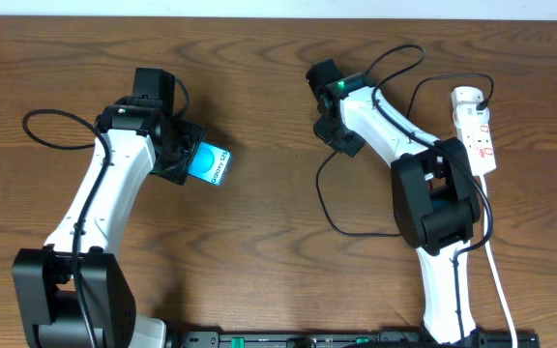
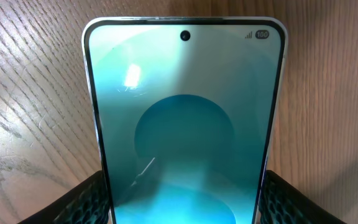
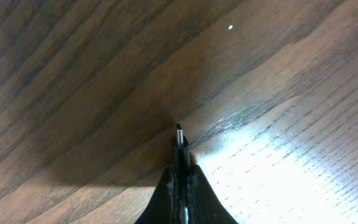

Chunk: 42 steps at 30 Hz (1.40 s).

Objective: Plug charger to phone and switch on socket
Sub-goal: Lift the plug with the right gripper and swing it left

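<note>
The phone [image 1: 210,163] shows its cyan screen at centre left. My left gripper [image 1: 180,157] holds its near end. In the left wrist view the phone [image 2: 185,118] fills the frame, and a black finger [image 2: 84,200] presses each long edge. My right gripper [image 1: 340,142] is shut on the charger's small plug tip [image 3: 179,134], which sticks out beyond the fingertips [image 3: 190,177] over bare wood. The charger's thin black cable [image 1: 329,208] loops across the table toward the right. The white socket [image 1: 479,130] lies at the far right, away from both grippers.
A white cord [image 1: 498,275] runs from the socket down to the table's front edge. The right arm's black elbow [image 1: 433,198] stands between the cable loop and the socket. Another thin black wire [image 1: 46,130] loops at the left beside the left arm.
</note>
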Tool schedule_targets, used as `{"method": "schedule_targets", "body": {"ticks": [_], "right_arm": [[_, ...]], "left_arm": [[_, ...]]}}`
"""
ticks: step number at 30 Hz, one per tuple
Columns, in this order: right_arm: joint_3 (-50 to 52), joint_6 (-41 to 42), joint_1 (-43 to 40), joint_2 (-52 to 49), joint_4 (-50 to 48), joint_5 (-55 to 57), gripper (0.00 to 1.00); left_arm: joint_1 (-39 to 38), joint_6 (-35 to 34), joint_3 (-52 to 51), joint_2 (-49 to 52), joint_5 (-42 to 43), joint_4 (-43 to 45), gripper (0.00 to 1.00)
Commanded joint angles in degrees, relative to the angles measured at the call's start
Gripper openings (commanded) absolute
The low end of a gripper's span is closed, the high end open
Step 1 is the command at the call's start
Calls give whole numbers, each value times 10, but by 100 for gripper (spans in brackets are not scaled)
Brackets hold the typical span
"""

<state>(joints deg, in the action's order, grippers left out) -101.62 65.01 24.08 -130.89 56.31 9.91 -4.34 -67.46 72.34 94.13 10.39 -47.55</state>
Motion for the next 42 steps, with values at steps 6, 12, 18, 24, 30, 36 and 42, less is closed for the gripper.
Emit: {"method": "schedule_targets", "body": {"ticks": [6, 12, 18, 24, 30, 36, 42], "right_arm": [[-51, -56, -1, -9, 17, -9, 1], [-110, -108, -1, -9, 51, -24, 1], [-189, -195, -1, -9, 87, -84, 1], [-278, -303, -2, -9, 128, -185, 1], [-347, -420, -10, -9, 168, -334, 1], [-370, -545, -31, -9, 202, -559, 1], [-370, -703, -57, -9, 281, -740, 1]], "left_arm": [[0, 8, -1, 0, 1, -1, 7], [0, 8, -1, 0, 1, -1, 7], [0, 8, -1, 0, 1, -1, 7], [0, 10, -1, 0, 1, -1, 7], [0, 34, -1, 0, 2, -2, 7], [1, 40, -1, 0, 4, -2, 7], [12, 51, -1, 0, 23, -3, 7]]}}
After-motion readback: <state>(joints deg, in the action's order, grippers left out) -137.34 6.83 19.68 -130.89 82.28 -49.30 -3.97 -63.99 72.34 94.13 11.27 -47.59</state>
